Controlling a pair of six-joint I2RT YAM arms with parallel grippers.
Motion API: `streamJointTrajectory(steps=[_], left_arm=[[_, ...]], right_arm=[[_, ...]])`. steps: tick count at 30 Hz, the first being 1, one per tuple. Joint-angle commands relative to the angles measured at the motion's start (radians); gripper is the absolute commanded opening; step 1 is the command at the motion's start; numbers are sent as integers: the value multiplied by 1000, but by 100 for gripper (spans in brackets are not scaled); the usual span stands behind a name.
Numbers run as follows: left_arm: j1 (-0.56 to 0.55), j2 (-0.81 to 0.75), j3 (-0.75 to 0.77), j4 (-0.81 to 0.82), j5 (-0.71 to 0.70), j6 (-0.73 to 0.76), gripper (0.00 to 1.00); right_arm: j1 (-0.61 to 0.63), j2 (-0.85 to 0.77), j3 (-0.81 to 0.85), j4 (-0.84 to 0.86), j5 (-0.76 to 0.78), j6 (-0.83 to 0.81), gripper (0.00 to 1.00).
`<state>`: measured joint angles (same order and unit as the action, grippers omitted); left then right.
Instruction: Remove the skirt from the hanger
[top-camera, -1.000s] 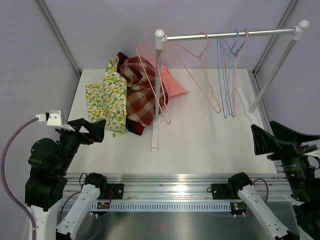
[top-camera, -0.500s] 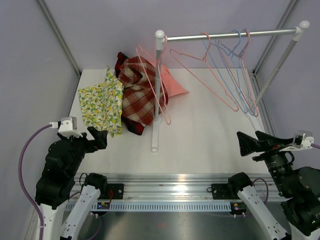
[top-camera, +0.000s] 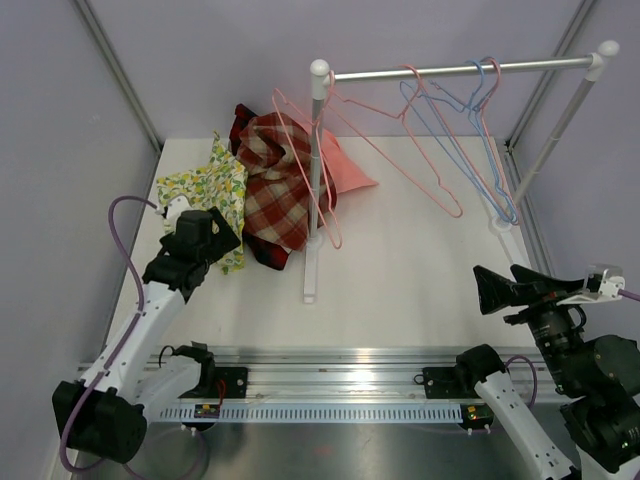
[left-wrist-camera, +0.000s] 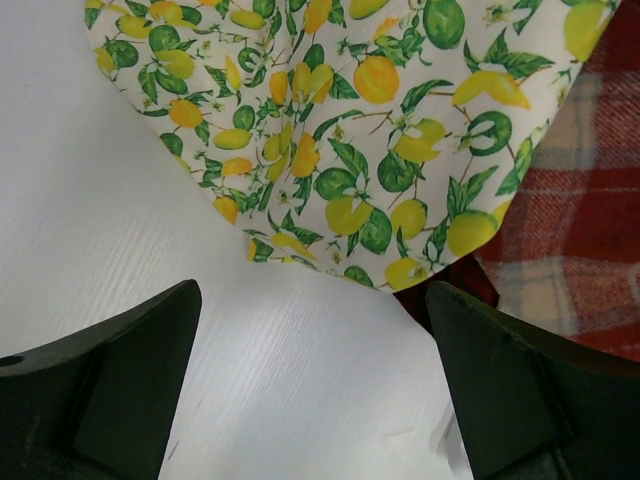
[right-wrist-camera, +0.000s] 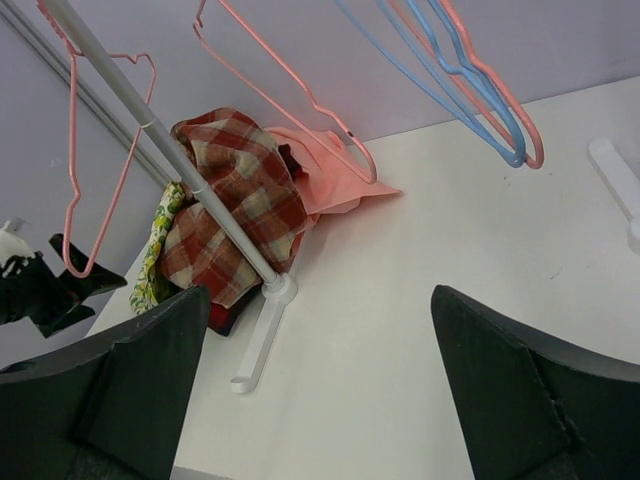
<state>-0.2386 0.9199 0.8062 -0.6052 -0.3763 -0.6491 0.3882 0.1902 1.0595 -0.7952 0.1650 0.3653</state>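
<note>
Hovering released over the lemon-print skirt (left-wrist-camera: 330, 130) lying on the worktop (left-wrist-camera: 100, 200), left end effector (left-wrist-camera: 312, 295) may pinch the adjoining plaid garment (left-wrist-camera: 580, 250) too; right end effector (right-wrist-camera: 320, 295), also released, stands well apart

left claw (top-camera: 220, 243) reached forward, now low beside lemon skirt (top-camera: 205, 195)

White table (top-camera: 400, 285), garment rail (top-camera: 460, 69) (white posts), red plaid cloth (top-camera: 277, 185) heaped beside pink cloth (top-camera: 350, 172)
</note>
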Motion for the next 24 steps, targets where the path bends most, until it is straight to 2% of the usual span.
streamJointTrajectory(steps=[1, 3, 6, 11, 13, 14, 16, 21, 23, 24], left_arm=[[19, 69, -54, 286, -19, -38, 99], [42, 106, -81, 307, -33, -40, 99], [73, 143, -165, 453, -6, -23, 99], [217, 295, -255, 683, 128, -11, 99], [239, 333, -285, 811, 212, -6, 99], [284, 353, -273, 817, 243, -3, 98], [286, 381, -268, 864, 266, -16, 98], [305, 490, -196, 843, 319, -133, 96], [302, 565, -197, 860, 315, -201, 93], [302, 589, -206, 877, 316, -220, 83]], right_arm=[[5, 21, 68, -8, 8, -29, 99], [5, 29, 92, -13, -5, -35, 99], [5, 38, 102, -12, -24, -40, 100], [5, 80, 117, -1, -54, -48, 100], [5, 89, 119, 1, -58, -49, 100], [5, 92, 111, 2, -64, -49, 99], [5, 98, 103, 10, -62, -46, 99], [5, 115, 66, 40, -76, -17, 99], [5, 123, 57, 51, -79, -5, 99], [5, 126, 54, 57, -79, 0, 99]])
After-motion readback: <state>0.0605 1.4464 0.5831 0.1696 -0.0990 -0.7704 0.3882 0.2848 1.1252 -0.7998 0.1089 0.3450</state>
